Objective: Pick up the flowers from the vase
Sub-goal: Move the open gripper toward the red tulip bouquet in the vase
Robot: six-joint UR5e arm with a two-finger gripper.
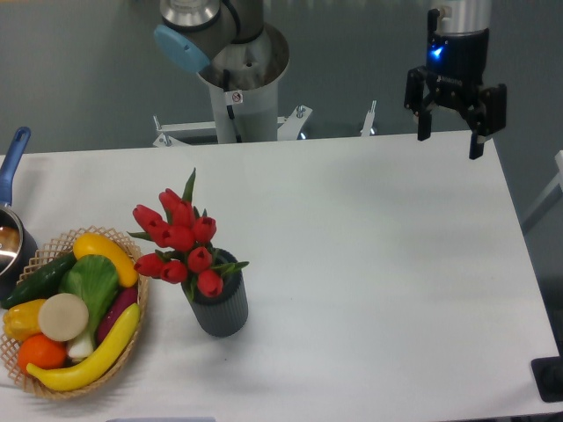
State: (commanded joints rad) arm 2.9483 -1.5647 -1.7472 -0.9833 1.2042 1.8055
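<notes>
Red flowers (pixel 180 242) stand in the vase (pixel 220 306) beside the basket (pixel 132 347) on the tabletop (pixel 378 264); they look light and soft, so I'd pinch the bunched stems, gripper (pixel 451 141) open, empty, well apart.

No legible text, number or brand anywhere in my view. One small round sticker (pixel 235 97) with a red mark sits on my arm's base column (pixel 242 105), behind the table (pixel 369 264); its content is too small for me to read. Nothing else is labelled.
</notes>
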